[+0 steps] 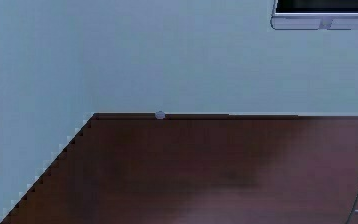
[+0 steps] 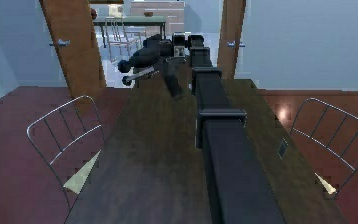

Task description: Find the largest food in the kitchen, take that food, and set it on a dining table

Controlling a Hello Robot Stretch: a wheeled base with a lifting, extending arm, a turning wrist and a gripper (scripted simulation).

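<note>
Where the food is cannot be told from these two views, and nothing on the long dark wooden table (image 2: 147, 150) has a shape or colour that reads as food. In the arm side view the table runs up the middle, and the arm (image 2: 222, 135) lies over it as a dark square bar that rises from the bottom edge to the table's far end. The white markers (image 2: 195, 41) sit there, and the gripper (image 2: 132, 68) reaches left of them, its thin fingers (image 2: 137, 64) slanting down over the table's far edge. The fingers are dark against dark wood and the pale floor beyond, so I cannot tell whether they have hold of anything. A wire-backed chair (image 2: 62, 135) stands at the table's left side, and another wire chair (image 2: 322, 130) stands at its right. Past the far end is an open doorway (image 2: 152, 30) between a brown door (image 2: 72, 45) and a brown door post (image 2: 230, 40). Through the doorway a second table (image 2: 142, 20) stands in a brighter room. The forward view looks into a corner of pale blue walls (image 1: 187, 60) above a dark reddish floor (image 1: 207, 170). A small grey round thing (image 1: 160, 114) sits at the foot of the far wall, and a white frame (image 1: 322, 20) is cut off at the top right.
</note>
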